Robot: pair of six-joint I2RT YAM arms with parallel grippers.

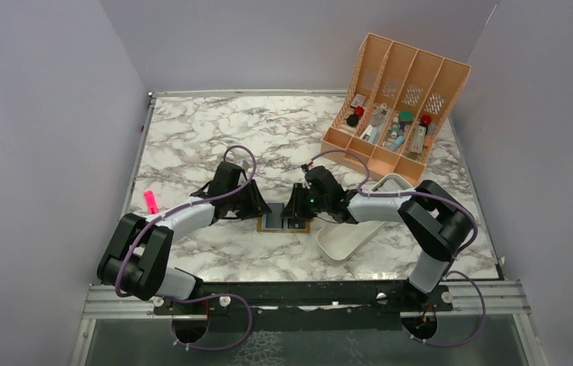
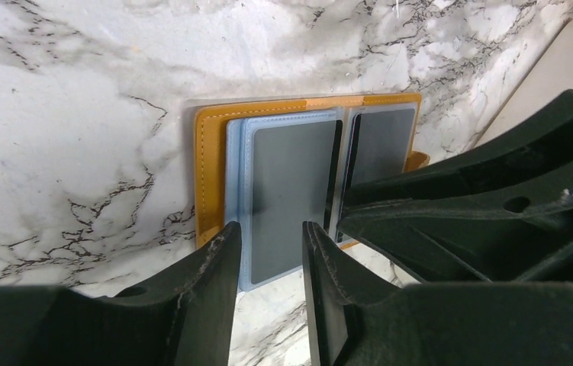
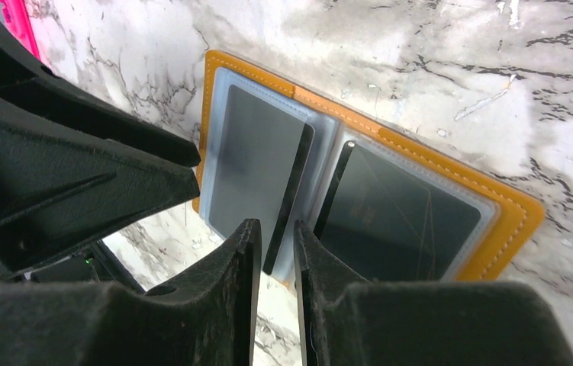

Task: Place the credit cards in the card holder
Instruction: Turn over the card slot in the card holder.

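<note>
Hard up against the lens, the left gripper: two black fingers standing part-way apart, astride the near end of one pocket, and nothing clamped between them. Just beyond, the holder lies spread open and flat on the marble table, mustard border showing round the edge, midway between the two arms. Two grey cards lie in its clear pale-blue pockets, one on each side of the fold. Beside that fold runs a thin dark strip, a card's edge by the look of it. The right gripper points in from the opposite side, jaws drawn to a narrow slot, and that dark strip runs straight into the slot. Pinched or only flanked? Only flanked. Both grippers' tips nearly meet over the holder. A white tray sits just right of it, partly under the right arm.
</note>
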